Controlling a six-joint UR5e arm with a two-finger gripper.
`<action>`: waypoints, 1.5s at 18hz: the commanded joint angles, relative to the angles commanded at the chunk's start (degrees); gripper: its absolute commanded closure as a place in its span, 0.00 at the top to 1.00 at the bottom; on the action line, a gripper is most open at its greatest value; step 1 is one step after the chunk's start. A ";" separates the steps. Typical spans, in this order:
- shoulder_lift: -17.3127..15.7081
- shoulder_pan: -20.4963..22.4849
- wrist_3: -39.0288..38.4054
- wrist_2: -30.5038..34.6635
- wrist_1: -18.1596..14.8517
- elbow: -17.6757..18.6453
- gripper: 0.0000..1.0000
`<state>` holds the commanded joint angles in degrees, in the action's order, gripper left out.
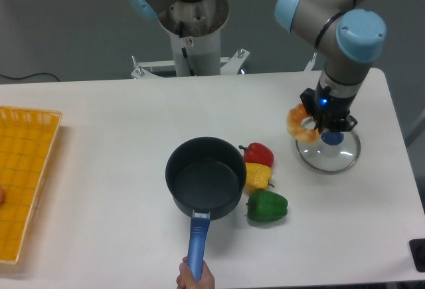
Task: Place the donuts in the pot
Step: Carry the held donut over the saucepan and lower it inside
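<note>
The gripper [323, 123] hangs above the left rim of the glass lid [329, 151], its jaws pinching the donut [298, 123], which tilts clear of the lid. The jaws stand nearly closed. The lid's blue knob [332, 139] shows just below the gripper. The pot [205, 177] sits well apart to the left on the tabletop [106, 136], and a hand [194, 278] holds its blue handle [195, 246]. Red [259, 153], yellow [257, 175] and green [267, 206] peppers lie beside the pot.
</note>
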<state>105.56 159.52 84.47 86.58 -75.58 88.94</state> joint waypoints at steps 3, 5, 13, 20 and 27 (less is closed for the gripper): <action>-1.76 -1.31 -2.54 -0.36 -1.15 0.44 0.09; -2.29 -2.98 -5.09 -0.27 -1.15 0.88 0.09; -3.43 -8.78 -15.11 -0.97 -1.33 0.97 0.09; -3.78 -12.39 -22.06 -2.29 -0.89 0.79 0.09; -2.12 -14.59 -27.42 -3.08 2.79 -0.53 0.09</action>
<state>103.45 144.93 57.05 83.50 -72.79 88.42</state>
